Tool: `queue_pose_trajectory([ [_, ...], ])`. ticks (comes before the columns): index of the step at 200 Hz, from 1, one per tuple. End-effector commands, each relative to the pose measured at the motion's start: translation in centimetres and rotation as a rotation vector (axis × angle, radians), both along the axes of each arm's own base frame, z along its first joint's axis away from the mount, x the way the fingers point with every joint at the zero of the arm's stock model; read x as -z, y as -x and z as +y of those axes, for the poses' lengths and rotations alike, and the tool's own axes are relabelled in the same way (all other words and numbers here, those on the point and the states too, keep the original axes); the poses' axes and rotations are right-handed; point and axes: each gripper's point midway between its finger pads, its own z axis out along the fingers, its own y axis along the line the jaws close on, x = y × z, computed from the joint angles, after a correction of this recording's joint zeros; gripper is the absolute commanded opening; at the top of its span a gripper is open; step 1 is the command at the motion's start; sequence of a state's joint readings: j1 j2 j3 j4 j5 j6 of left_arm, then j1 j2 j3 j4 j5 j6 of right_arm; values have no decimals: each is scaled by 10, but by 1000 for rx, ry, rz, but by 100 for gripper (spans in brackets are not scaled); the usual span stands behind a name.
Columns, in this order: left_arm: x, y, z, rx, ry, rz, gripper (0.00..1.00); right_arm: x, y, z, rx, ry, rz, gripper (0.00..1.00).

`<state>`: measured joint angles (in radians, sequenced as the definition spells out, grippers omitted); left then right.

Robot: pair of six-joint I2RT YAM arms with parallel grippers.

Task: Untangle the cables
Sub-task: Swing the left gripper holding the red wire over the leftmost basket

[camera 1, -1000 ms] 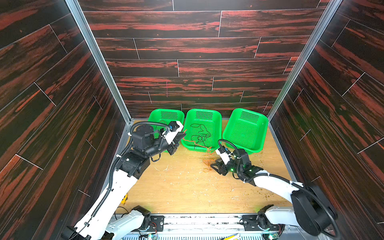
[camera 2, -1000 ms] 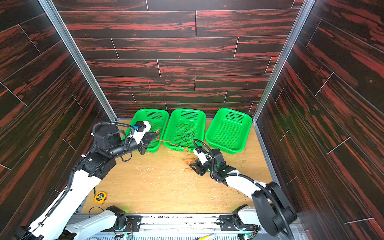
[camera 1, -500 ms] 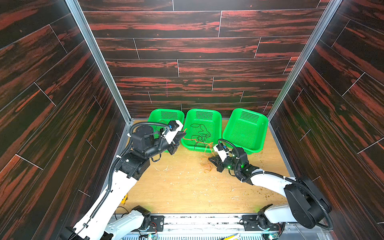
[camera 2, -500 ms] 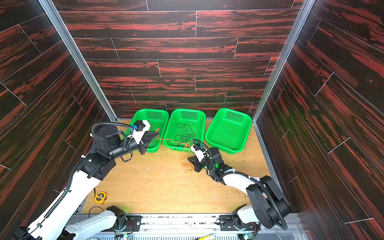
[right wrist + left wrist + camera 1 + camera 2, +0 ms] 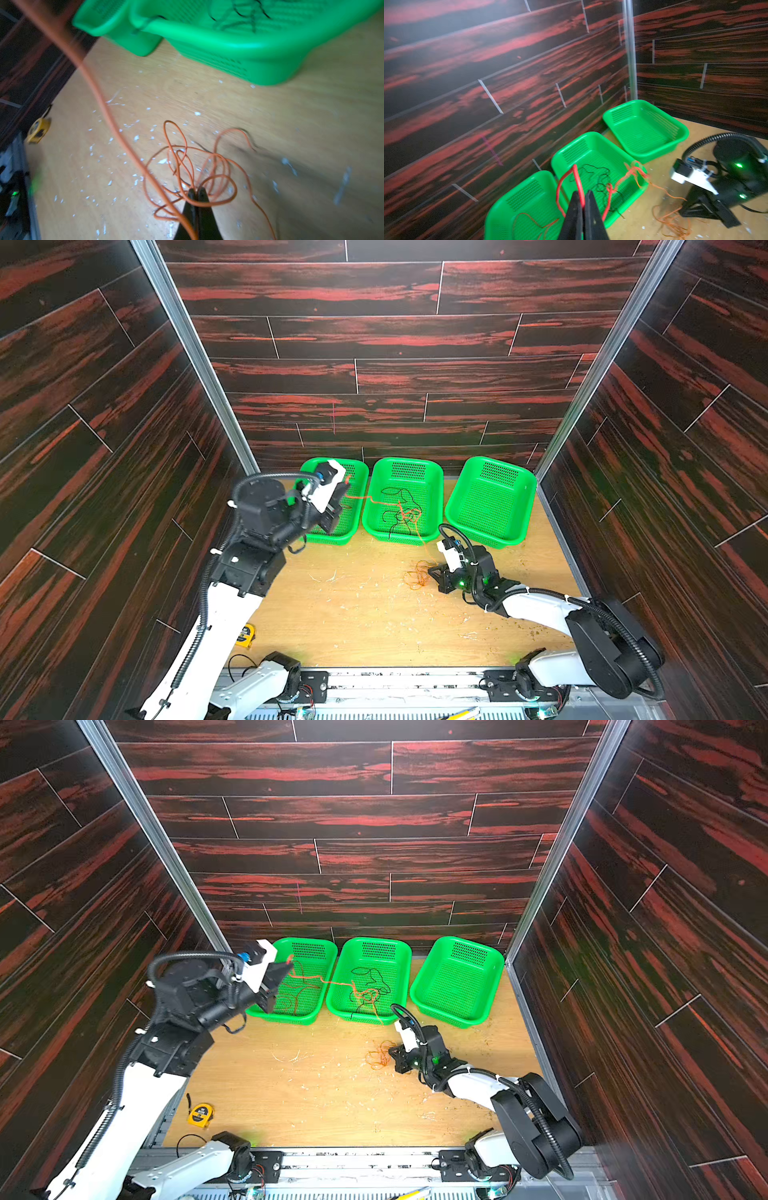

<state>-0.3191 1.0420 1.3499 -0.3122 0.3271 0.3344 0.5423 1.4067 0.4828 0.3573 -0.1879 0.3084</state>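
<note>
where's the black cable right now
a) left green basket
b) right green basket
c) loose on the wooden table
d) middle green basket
d: the black cable lies in loose loops inside the middle basket, as both top views show.

Got three green plastic mesh baskets (image 5: 409, 469) along the back of my wooden surface (image 5: 353, 614): thin red wire (image 5: 574, 167) in the left, thin black wire (image 5: 390, 489) in the middle, thin orange wire (image 5: 415, 578) heaped out front.
</note>
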Motion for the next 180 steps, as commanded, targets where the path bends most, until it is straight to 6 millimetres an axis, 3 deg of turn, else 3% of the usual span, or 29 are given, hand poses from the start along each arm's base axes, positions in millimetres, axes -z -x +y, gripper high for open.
queue_pose_trajectory([
  [1,-15,-2,11,-35,-26,-43,0,28,2,-19,112,37,137,0],
  [71,-42,-14,41,-121,-35,-99,0,53,10,-52,205,120,225,0],
  [119,-44,-18,34,-78,17,-86,0,40,24,-37,89,171,177,0],
  [150,-41,-41,62,-271,96,-123,0,39,48,-12,-66,255,99,0],
  [180,-14,-68,92,-476,141,-103,0,43,58,7,-165,269,80,0],
])
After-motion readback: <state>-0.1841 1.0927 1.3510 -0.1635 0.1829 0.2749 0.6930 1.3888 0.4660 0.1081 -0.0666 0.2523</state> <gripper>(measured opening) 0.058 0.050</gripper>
